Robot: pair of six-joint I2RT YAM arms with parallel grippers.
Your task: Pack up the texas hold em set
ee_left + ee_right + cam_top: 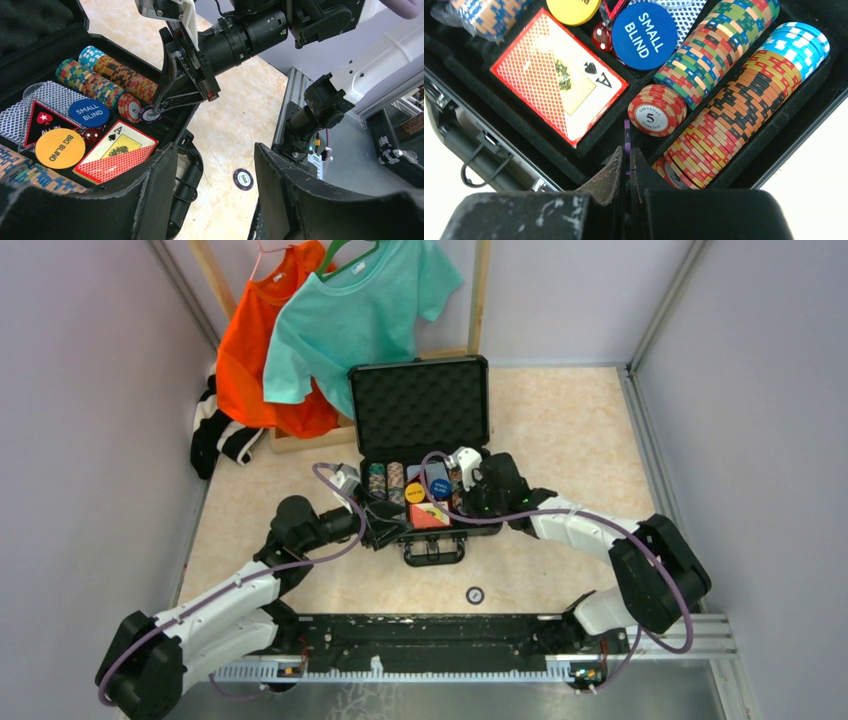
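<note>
Right gripper [627,160]: pressed together on a purple chip [627,137], low over the near right corner of the case tray.
Purple chip: held on edge rather than flat, probably so it can slide in at the near end of the chip rows [734,110].
Chip rows: stacks lying on their sides in long slots, packed tight, so only an upright chip would fit.
Card box [555,82]: flat in its own recess, left of the rows.
Buttons: blue small-blind disc [644,35] and yellow big-blind disc [60,148] lie loosely on the middle section, with a red die [601,36] between them.
Case [469,135]: open on the table [560,440], its foam lid [420,405] upright at the back, so the tray is reachable from above.
Left gripper [215,148]: spread and holding nothing, at the case's front edge; seemingly waiting its turn.
Loose chip [243,178]: flat on the table in front of the case, well apart from both grippers; not yet packed.
</note>
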